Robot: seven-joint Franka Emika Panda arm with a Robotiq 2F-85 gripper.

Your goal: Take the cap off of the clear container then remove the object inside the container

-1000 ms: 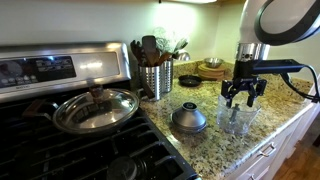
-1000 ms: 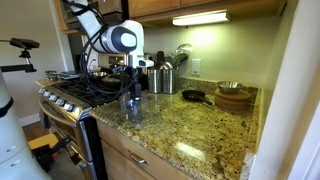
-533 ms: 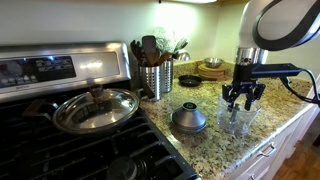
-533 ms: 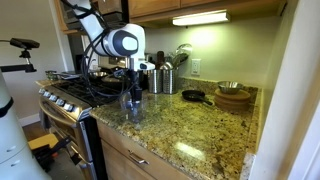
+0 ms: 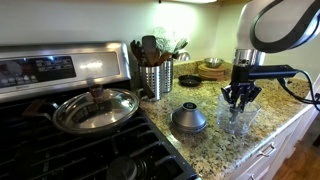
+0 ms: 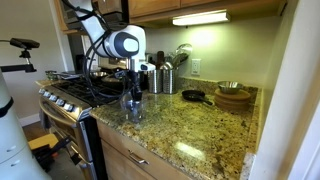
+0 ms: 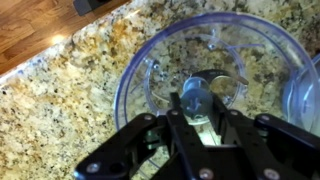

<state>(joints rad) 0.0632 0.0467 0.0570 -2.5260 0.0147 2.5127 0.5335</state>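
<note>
The clear container (image 5: 237,122) stands uncovered on the granite counter near its front edge, also seen as the clear container (image 6: 133,107). The grey domed cap (image 5: 189,118) rests on the counter to the side of it, apart. My gripper (image 5: 240,100) points straight down with its fingers reaching into the container. In the wrist view the container's round rim (image 7: 140,55) encircles the fingers, and my gripper (image 7: 198,108) is closing on the object (image 7: 197,96), a small dark piece with a rounded top standing at the cup's bottom. Its lower part shows below the fingers.
A pan with a domed lid (image 5: 95,108) sits on the stove. A steel utensil canister (image 5: 157,78) stands behind the cap. Wooden boards (image 5: 211,68) and a small dark dish (image 5: 188,80) lie further back. The counter's front edge (image 5: 270,140) runs close to the container.
The jaws are closing from wide apart onto the object inside the container. The arm has barely shifted; cap and container stay where they were.
</note>
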